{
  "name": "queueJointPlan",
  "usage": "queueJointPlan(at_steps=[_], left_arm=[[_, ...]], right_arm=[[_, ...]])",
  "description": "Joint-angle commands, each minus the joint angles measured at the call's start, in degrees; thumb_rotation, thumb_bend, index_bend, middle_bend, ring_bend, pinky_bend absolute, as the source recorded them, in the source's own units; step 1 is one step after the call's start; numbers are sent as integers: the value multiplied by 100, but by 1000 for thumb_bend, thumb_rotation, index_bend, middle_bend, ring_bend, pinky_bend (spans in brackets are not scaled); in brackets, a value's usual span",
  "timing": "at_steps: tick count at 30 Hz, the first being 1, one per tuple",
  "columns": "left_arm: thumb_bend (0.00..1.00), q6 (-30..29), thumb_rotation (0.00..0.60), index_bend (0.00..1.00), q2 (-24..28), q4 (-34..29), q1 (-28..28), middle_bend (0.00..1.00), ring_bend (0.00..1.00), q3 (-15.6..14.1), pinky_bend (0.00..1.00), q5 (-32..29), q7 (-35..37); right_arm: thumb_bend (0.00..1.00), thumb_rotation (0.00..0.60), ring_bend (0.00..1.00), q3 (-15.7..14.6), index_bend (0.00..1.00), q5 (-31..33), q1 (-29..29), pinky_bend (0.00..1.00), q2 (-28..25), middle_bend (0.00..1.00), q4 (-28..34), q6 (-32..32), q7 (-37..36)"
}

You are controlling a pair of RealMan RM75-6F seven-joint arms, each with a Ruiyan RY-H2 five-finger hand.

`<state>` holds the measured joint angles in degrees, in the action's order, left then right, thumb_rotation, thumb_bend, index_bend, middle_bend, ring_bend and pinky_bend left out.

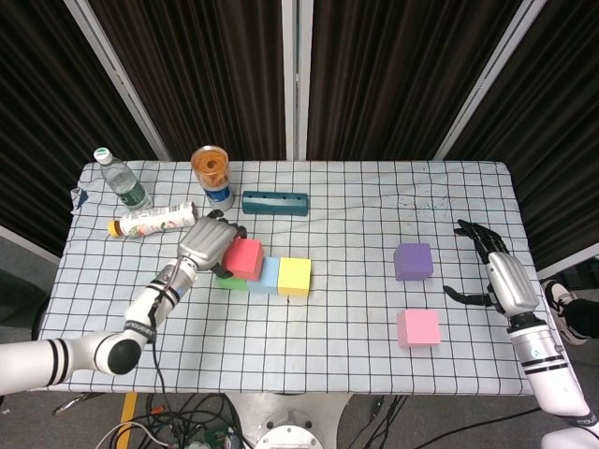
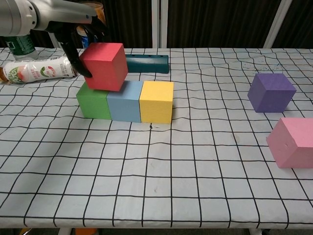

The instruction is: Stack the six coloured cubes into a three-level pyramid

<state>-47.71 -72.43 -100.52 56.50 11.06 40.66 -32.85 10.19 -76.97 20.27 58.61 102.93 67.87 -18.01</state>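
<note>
1. The left hand point(image 1: 208, 240) has its dark fingers point(image 2: 73, 51) wrapped around the far and left sides of the red cube point(image 2: 103, 66), gripping it.
2. The red cube is tilted and sits over the seam between the green cube point(image 2: 94, 100) and the blue cube point(image 2: 124, 101); whether its lower edge touches them or hangs just above cannot be told.
3. The green, blue and yellow cube point(image 2: 156, 101) form a touching row on the checked tablecloth point(image 1: 337, 318), green at the left, yellow at the right.
4. The right hand point(image 1: 501, 274) holds nothing; its fingers point(image 1: 471, 233) are spread apart and it lies near the right edge of the table.
5. The purple cube point(image 1: 413, 261) stands just left of the right hand, not touching it, and the pink cube point(image 1: 418, 327) lies nearer the front edge, apart from the purple one.
6. Behind the row lies a dark teal block point(image 1: 275, 202).
7. To its left an orange-topped jar point(image 1: 211, 166) stands on a can point(image 2: 89, 43).
8. A bottle with a printed label point(image 1: 153, 221) lies on its side near the left hand.
9. A clear water bottle point(image 1: 122, 180) stands upright at the far left corner.
</note>
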Motion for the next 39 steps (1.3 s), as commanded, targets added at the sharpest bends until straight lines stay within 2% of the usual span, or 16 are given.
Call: queueJointPlan(at_steps=[1, 39], left_arm=[[119, -121, 600, 420, -75, -32, 162, 484, 353, -96, 168, -289, -157], [118, -590, 600, 389, -279, -104, 606, 451, 353, -493, 169, -907, -394]], right_arm=[[100, 600, 0, 2, 0, -5, 2, 0, -4, 154, -4, -6, -6], [100, 600, 0, 6, 0, -44, -3, 0, 17, 154, -155, -80, -211]])
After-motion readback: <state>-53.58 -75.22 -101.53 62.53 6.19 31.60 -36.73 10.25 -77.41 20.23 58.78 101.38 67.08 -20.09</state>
